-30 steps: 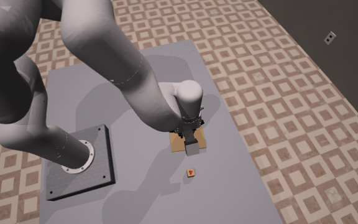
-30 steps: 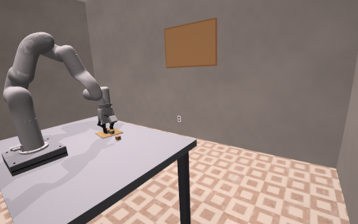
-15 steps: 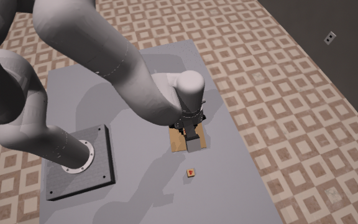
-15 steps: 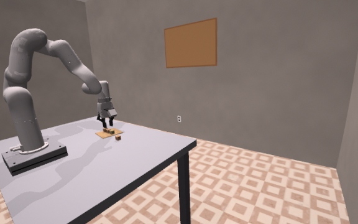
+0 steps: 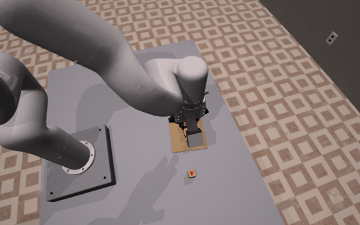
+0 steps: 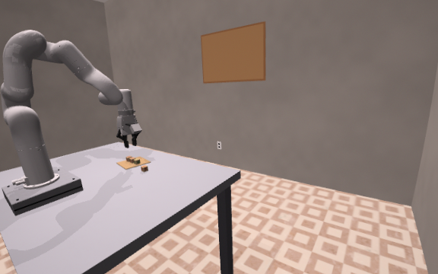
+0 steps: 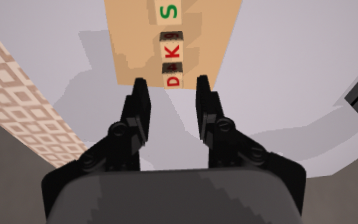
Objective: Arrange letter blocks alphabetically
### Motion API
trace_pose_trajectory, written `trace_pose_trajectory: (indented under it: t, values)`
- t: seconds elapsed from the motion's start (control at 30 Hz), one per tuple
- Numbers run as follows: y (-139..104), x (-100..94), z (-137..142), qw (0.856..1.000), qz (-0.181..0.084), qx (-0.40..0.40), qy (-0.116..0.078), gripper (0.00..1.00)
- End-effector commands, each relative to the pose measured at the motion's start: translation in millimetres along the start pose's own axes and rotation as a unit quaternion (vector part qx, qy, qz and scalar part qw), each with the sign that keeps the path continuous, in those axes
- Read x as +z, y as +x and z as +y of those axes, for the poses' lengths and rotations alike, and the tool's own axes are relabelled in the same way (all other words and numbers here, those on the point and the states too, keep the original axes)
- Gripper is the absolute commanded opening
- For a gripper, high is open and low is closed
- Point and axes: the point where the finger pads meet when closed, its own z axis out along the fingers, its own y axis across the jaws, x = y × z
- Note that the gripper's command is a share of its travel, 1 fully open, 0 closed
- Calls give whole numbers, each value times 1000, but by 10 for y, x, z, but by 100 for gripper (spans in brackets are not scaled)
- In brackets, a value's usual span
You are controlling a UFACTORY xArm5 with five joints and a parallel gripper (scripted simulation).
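- Wrist view: pale wooden cubes lettered D point(image 5: 184, 124) point(image 6: 128, 158) point(image 7: 173, 81), K point(image 5: 185, 132) point(image 6: 131, 160) point(image 7: 172, 51) and S point(image 6: 137, 161) point(image 7: 168, 11) lined up on thin tan mat point(image 5: 177, 145) point(image 6: 125, 166) point(image 7: 130, 65).
- Order from base judged correct; uprightness unconfirmed.
- D close to mat edge; full support uncertain.
- Fourth wooden cube point(image 5: 192, 174) point(image 6: 144, 168) seen off mat, near side.
- Black pincer point(image 5: 183, 125) point(image 6: 131, 145) point(image 7: 172, 90) released, raised, empty.
- Placement judged nearly complete; only checking left.
- No container seen.

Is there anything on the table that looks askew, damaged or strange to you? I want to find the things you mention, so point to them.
Nothing stands out. Blocks D point(image 6: 128, 158) point(image 7: 173, 81), K point(image 6: 131, 160) point(image 7: 172, 51) and S point(image 6: 137, 161) point(image 7: 169, 11) form a fairly straight row on the mat point(image 5: 177, 146) point(image 6: 125, 166) point(image 7: 130, 50). The fourth block point(image 5: 192, 173) point(image 6: 144, 168) sits off it, with no visible damage.
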Motion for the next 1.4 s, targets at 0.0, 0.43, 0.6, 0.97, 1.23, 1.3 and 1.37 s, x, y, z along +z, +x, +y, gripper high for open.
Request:
trace_pose_trajectory:
  t: [0.0,0.43,0.6,0.97,1.23,1.3,1.37]
  values:
    - [0,-16,-11,1000,0,0,2,42]
    - [0,-16,-11,1000,0,0,2,100]
    - [0,-16,-11,1000,0,0,2,100]
    - [-10,63,2,1000,0,-1,1,100]
    - [-10,64,2,1000,0,-1,1,50]
    - [-10,64,2,1000,0,-1,1,50]
    - [-10,64,2,1000,0,-1,1,50]
